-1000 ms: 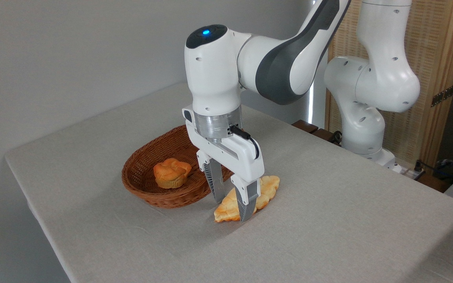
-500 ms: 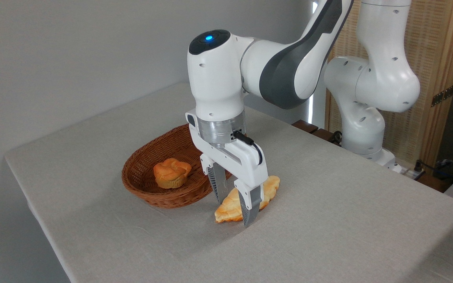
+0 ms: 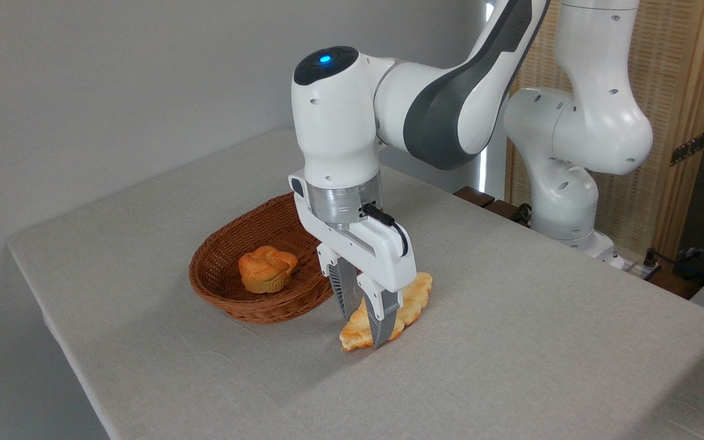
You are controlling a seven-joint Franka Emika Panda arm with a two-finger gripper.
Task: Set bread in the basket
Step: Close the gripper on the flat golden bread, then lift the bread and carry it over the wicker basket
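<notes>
Closed in since half a second ago: gripper [image 3: 367, 318] now closing on the bread [image 3: 410, 297] across its width, on the table [image 3: 511, 342] just beside the basket [image 3: 236, 250]. Better to lift straight up, slowly, then clear the rim before lowering next to the bun [image 3: 266, 267].

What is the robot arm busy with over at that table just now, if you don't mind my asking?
The arm's gripper has its two fingers closing on the flat bread, which looks tipped up on edge at the table surface, just right of the wicker basket. The bread is not in the basket yet. A small round bun already sits inside the basket. The likely next step is lifting the bread across into it.
</notes>
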